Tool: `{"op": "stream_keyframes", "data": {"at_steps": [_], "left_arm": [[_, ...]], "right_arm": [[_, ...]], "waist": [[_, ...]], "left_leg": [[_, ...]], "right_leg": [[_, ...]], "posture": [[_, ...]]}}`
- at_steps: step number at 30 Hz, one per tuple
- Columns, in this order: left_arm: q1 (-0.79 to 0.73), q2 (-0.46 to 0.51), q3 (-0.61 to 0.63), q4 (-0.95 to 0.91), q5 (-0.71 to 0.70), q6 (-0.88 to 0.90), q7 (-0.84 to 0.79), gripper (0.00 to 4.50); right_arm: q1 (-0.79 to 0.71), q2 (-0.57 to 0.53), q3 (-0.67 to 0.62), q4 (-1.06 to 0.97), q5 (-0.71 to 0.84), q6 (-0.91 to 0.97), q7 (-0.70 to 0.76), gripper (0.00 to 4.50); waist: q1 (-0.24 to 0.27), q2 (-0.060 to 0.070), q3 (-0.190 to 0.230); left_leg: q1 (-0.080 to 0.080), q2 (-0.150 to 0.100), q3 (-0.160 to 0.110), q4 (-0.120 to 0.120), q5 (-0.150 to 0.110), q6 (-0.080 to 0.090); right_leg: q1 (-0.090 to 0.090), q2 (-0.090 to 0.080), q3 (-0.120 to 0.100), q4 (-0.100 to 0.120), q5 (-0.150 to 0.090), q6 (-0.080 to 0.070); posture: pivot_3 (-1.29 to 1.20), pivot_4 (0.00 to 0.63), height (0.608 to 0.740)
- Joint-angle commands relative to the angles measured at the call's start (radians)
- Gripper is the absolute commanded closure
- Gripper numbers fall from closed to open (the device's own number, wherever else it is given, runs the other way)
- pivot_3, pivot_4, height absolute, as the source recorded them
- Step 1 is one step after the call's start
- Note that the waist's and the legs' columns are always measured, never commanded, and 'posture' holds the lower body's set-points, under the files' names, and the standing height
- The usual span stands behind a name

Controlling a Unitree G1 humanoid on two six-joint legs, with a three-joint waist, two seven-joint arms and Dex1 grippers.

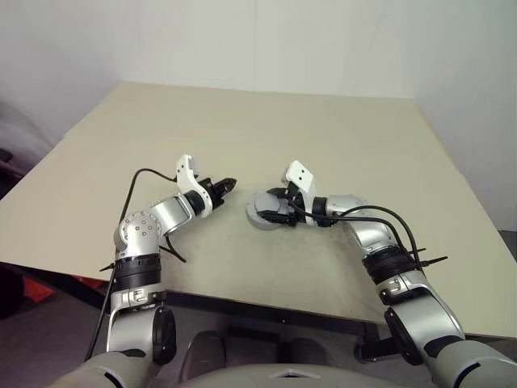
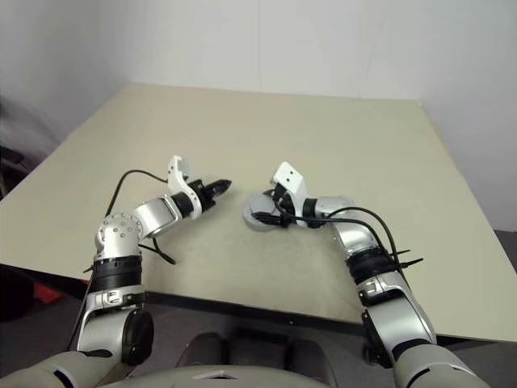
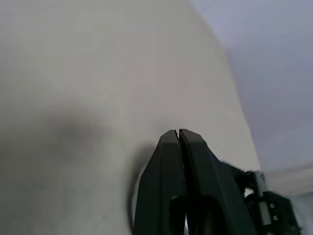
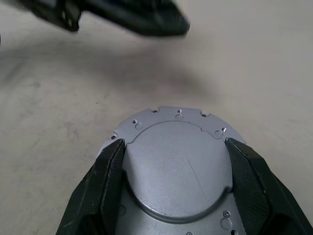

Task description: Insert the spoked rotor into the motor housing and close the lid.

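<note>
Lid point(image 4: 178, 161) sits pinched in the right gripper point(image 1: 271, 212); left gripper point(image 1: 229, 185), fingers pressed together, points toward it.

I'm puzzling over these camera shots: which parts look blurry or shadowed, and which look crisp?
Right wrist view: the grey lid between the right gripper's fingers is crisp; the left gripper above it is smeared, with a soft shadow on the table. Left wrist view: hazy throughout, a dark smudge of shadow on the table. Head views: evenly lit, no glare.

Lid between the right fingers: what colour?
Plain grey lid, clearest in the right wrist view.
</note>
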Motion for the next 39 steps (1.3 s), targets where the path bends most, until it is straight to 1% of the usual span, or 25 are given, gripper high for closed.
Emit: {"op": "stream_keyframes", "data": {"at_steps": [1, 7, 11, 12, 16, 18, 20, 22, 26, 28, 30, 34, 37, 39], "left_arm": [[-0.035, 0.001, -0.047, 0.010, 0.005, 0.041, -0.044, 4.47], [-0.043, -0.003, -0.097, -0.004, -0.007, 0.097, -0.113, 4.47], [-0.049, 0.007, -0.129, 0.033, 0.041, 0.137, -0.097, 4.47], [-0.058, 0.012, -0.128, 0.066, 0.064, 0.158, -0.071, 4.47], [-0.072, 0.012, -0.095, 0.118, 0.094, 0.197, -0.021, 4.47], [-0.074, 0.008, -0.076, 0.121, 0.090, 0.216, -0.015, 4.47], [-0.073, 0.006, -0.058, 0.120, 0.087, 0.230, -0.013, 4.47], [-0.072, 0.006, -0.046, 0.121, 0.091, 0.239, -0.014, 4.47], [-0.074, 0.001, -0.031, 0.114, 0.094, 0.253, -0.019, 4.47], [-0.075, -0.002, -0.026, 0.111, 0.094, 0.257, -0.021, 4.50], [-0.076, -0.006, -0.018, 0.110, 0.091, 0.261, -0.024, 4.50], [-0.075, -0.011, -0.010, 0.104, 0.088, 0.274, -0.033, 4.50], [-0.078, -0.022, -0.005, 0.094, 0.076, 0.281, -0.044, 4.50], [-0.079, -0.026, -0.006, 0.087, 0.074, 0.288, -0.053, 4.50]], "right_arm": [[0.029, -0.018, 0.005, 0.056, -0.052, 0.029, -0.040, 1.35], [0.032, -0.016, 0.003, 0.055, -0.052, 0.026, -0.044, 1.35], [0.030, -0.014, 0.000, 0.053, -0.052, 0.025, -0.050, 1.35], [0.026, -0.012, -0.004, 0.052, -0.051, 0.032, -0.057, 1.35], [0.008, -0.004, -0.037, 0.007, -0.010, 0.114, -0.070, 1.35], [0.003, -0.002, -0.050, -0.018, 0.005, 0.147, -0.074, 1.35], [0.003, -0.002, -0.052, -0.036, 0.010, 0.171, -0.075, 1.35], [0.006, -0.002, -0.049, -0.049, 0.012, 0.188, -0.075, 1.35], [0.012, -0.007, -0.037, -0.062, 0.012, 0.196, -0.051, 1.35], [0.016, -0.011, -0.034, -0.072, 0.018, 0.191, -0.030, 0.63], [0.021, -0.015, -0.027, -0.077, 0.017, 0.178, -0.011, 0.04], [0.044, -0.013, -0.031, -0.122, 0.026, 0.126, 0.010, 0.04], [0.083, -0.015, -0.063, -0.245, 0.152, 0.196, 0.119, 0.04], [0.093, -0.013, -0.087, -0.294, 0.206, 0.246, 0.142, 0.04]], "waist": [[0.000, 0.000, 0.000], [0.001, 0.000, 0.000], [0.001, 0.000, 0.000], [0.001, 0.000, 0.000], [0.000, 0.001, -0.001], [0.000, 0.001, -0.001], [0.000, 0.002, -0.001], [0.001, 0.001, -0.001], [0.000, 0.001, -0.001], [0.001, 0.001, -0.001], [0.002, 0.001, -0.001], [0.001, 0.001, -0.001], [0.003, 0.001, -0.001], [0.002, 0.001, -0.001]], "left_leg": [[0.000, 0.000, 0.000, 0.000, 0.000, 0.000], [0.001, 0.000, 0.000, -0.002, 0.001, -0.001], [0.001, 0.000, 0.000, -0.002, 0.001, -0.001], [0.001, 0.000, 0.000, -0.003, 0.001, -0.001], [0.004, 0.000, 0.000, -0.003, 0.002, -0.001], [0.004, 0.000, 0.001, -0.005, 0.003, 0.001], [0.004, 0.000, 0.001, -0.006, 0.004, 0.000], [0.003, 0.000, 0.000, -0.006, 0.004, -0.001], [0.003, 0.000, 0.001, -0.008, 0.004, -0.001], [0.003, 0.000, 0.001, -0.009, 0.004, -0.001], [0.002, 0.000, 0.001, -0.010, 0.004, -0.001], [0.001, 0.000, 0.001, -0.012, 0.005, 0.001], [-0.001, 0.000, 0.001, -0.013, 0.006, 0.003], [-0.003, 0.000, 0.001, -0.014, 0.006, 0.004]], "right_leg": [[0.000, 0.000, 0.000, 0.000, 0.000, 0.000], [0.000, 0.000, 0.000, 0.000, 0.000, 0.000], [0.000, -0.001, 0.000, 0.000, 0.000, 0.000], [0.000, -0.001, 0.000, 0.000, 0.000, 0.000], [0.002, -0.001, 0.000, -0.001, 0.000, 0.000], [0.002, -0.002, 0.000, -0.001, -0.003, 0.005], [0.002, -0.002, 0.000, -0.002, -0.003, 0.005], [0.002, -0.002, 0.000, -0.003, 0.000, 0.001], [0.002, -0.002, 0.000, -0.006, 0.001, 0.001], [0.002, -0.002, 0.000, -0.006, 0.001, 0.001], [0.002, -0.002, 0.000, -0.007, 0.001, 0.001], [0.001, -0.002, -0.001, -0.009, 0.001, 0.001], [-0.001, -0.002, -0.001, -0.009, 0.001, 0.001], [-0.003, -0.002, -0.001, -0.009, 0.001, 0.002]], "posture": [[0.00, 0.000, 0.740], [0.00, 0.000, 0.740], [0.00, 0.000, 0.740], [0.00, 0.000, 0.740], [0.00, 0.000, 0.740], [0.00, 0.000, 0.740], [0.00, 0.000, 0.740], [0.00, 0.000, 0.740], [0.00, 0.000, 0.740], [0.00, 0.000, 0.740], [0.00, 0.000, 0.740], [0.00, 0.000, 0.740], [0.00, 0.000, 0.740], [0.00, 0.000, 0.740]]}}
